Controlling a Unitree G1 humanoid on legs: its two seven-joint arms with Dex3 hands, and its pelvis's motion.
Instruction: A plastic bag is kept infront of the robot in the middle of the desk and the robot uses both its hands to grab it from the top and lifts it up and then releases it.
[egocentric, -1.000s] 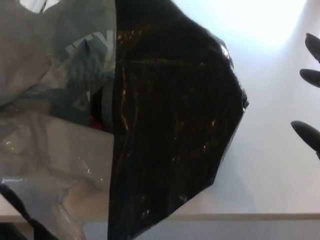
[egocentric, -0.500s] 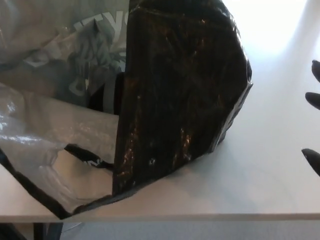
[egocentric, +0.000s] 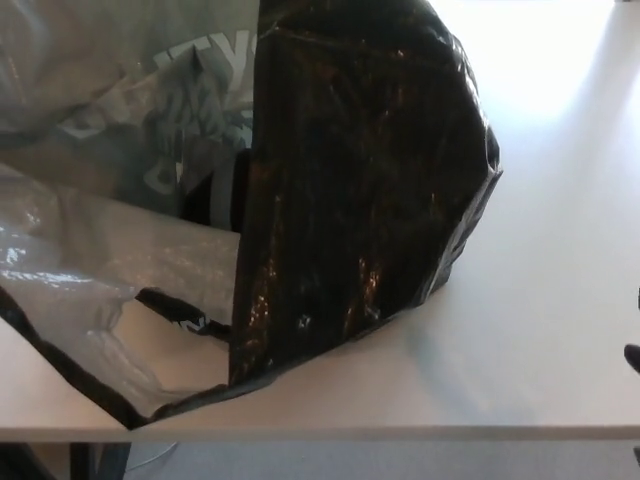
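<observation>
Plastic bag resting on the white table

The plastic bag (egocentric: 350, 190) slumps over the table's (egocentric: 540, 300) left and middle; only a right hand (egocentric: 633, 356) fingertip shows, grip state unclear.

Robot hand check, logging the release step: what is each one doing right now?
Left robot hand: not in view.
Right robot hand: only a dark tip at the right edge, clear of the plastic bag; open or closed cannot be told.

The bag (egocentric: 350, 190) rests on the surface (egocentric: 540, 330), its crumpled clear side toward the left edge. A black fingertip of the right hand (egocentric: 633, 356) shows at the right edge.
</observation>
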